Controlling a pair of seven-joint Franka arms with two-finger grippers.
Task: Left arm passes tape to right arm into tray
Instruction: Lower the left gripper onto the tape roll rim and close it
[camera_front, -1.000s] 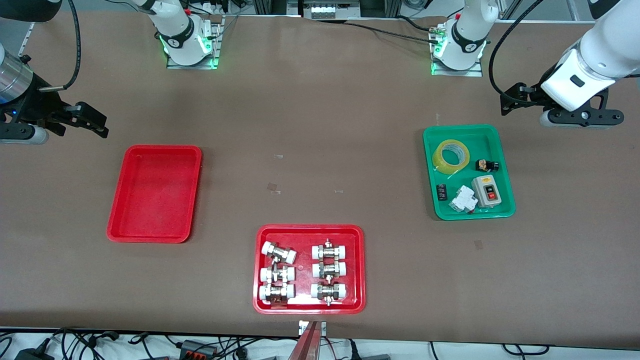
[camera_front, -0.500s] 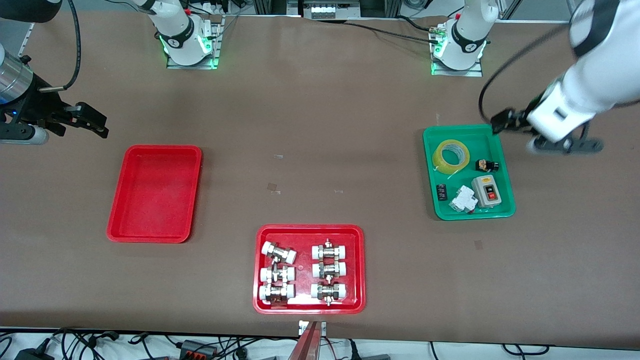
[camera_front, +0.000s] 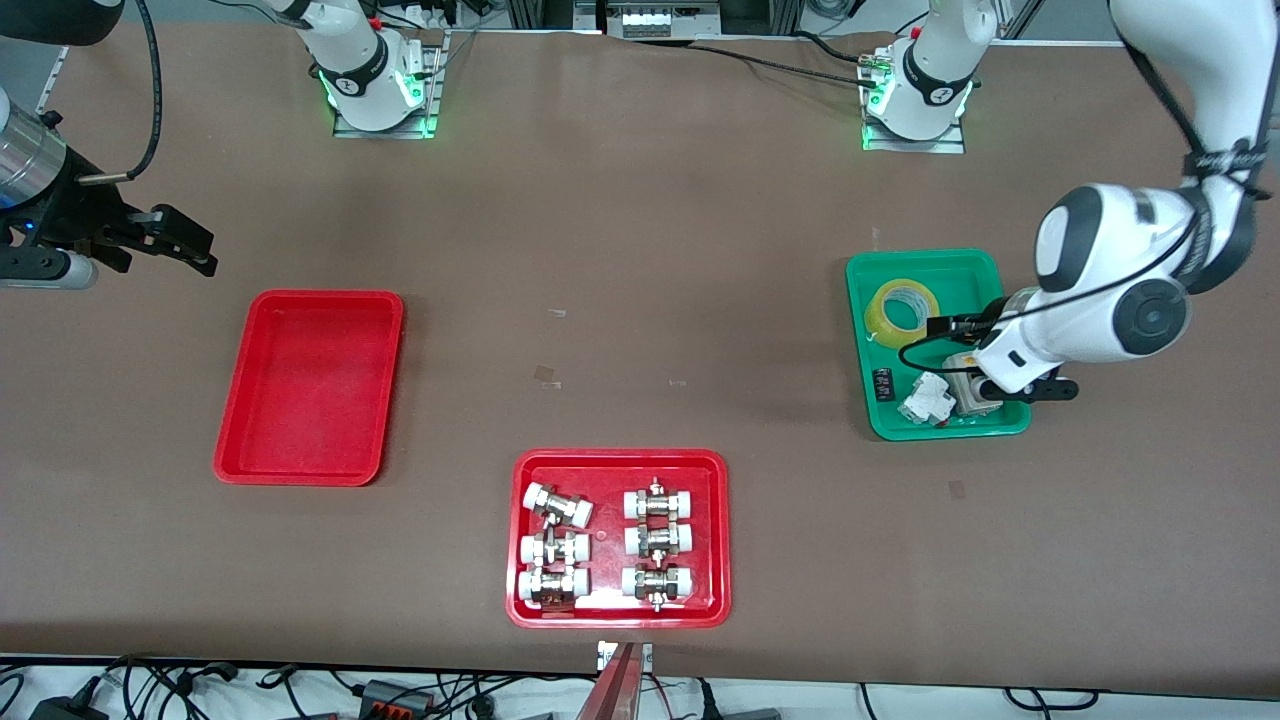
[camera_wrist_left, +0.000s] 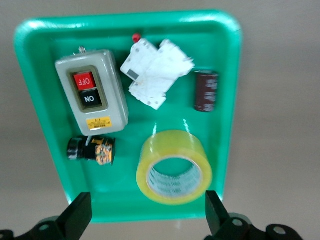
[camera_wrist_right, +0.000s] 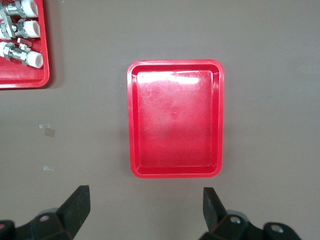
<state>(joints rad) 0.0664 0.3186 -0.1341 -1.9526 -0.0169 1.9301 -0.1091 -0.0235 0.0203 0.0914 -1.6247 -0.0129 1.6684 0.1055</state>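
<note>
left arm (camera_front: 1120, 300): glossy white rounded shells, dark-grey round joint caps, thin black cable looping along the wrist | right arm (camera_front: 40, 190): silver ribbed wrist cylinder, black gripper body, black cable, small blue light | bases: white, dark band with a white mark, green glow, on metal plates

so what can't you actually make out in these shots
- Front view: the left end effector over the green tray is hidden by the left arm's own wrist.
- Front view: that wrist also covers most of the on/off switch box.
- Left wrist view: print on the small black-and-orange part is too small to read.
- Front view: the right end effector is dark, its fingers hard to separate.
</note>
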